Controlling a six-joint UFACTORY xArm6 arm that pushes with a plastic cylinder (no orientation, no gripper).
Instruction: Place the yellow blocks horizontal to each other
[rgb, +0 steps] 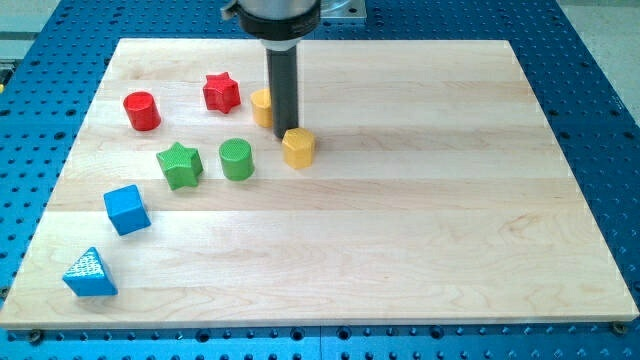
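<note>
A yellow hexagon block (298, 148) lies near the board's upper middle. A second yellow block (261, 106) sits up and to its left, its right part hidden behind my rod, so its shape is unclear. My tip (283, 134) comes down between the two, touching or nearly touching the hexagon's upper left edge and just right of and below the other yellow block.
A red star (221, 92) and red cylinder (142, 110) lie at the upper left. A green star (180, 165) and green cylinder (236, 159) sit left of the hexagon. A blue cube (127, 210) and blue triangle (90, 273) lie at the lower left of the wooden board (420, 220).
</note>
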